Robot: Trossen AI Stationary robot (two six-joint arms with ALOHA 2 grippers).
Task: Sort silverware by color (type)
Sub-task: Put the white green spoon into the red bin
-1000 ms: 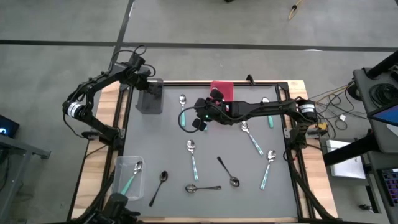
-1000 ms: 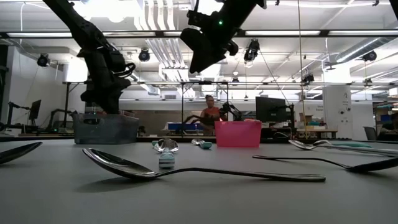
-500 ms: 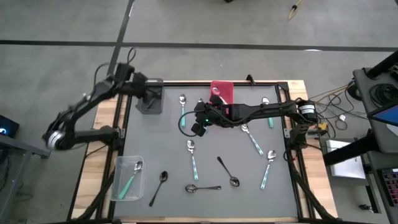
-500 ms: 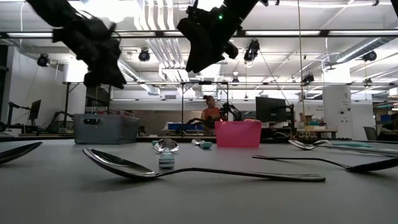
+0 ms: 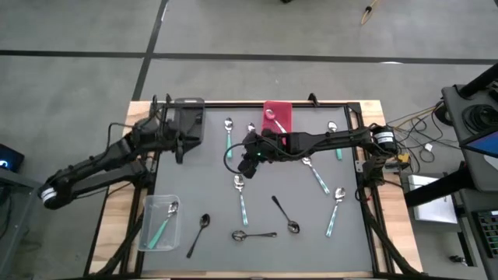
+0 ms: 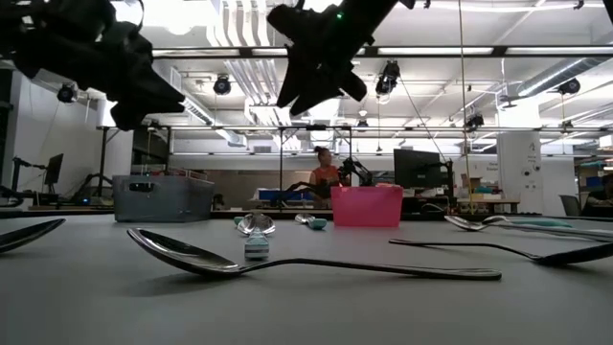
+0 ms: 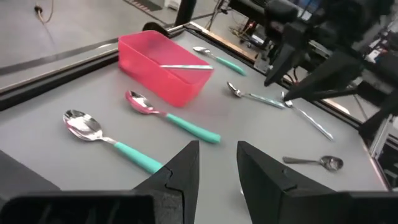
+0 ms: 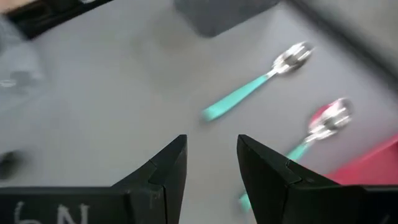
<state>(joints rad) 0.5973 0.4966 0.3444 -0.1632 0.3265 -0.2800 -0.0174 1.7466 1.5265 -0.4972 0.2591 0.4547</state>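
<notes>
The left gripper (image 5: 178, 147), empty and parted, has pulled back from the grey bin (image 5: 189, 117), freeing it for another spoon, while the right gripper (image 5: 247, 161) hovers open above the teal-handled spoons (image 5: 228, 134).

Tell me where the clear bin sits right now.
High view: the clear bin sits at the table's front-left corner, holding a teal-handled spoon, with a black spoon just right.

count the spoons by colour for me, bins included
teal or light-blue handled spoons: 8 (one in the red bin, one in the clear bin)
dark spoons: 3
total: 11
inside of the grey bin can't be seen, so anything in it is not counted
</notes>
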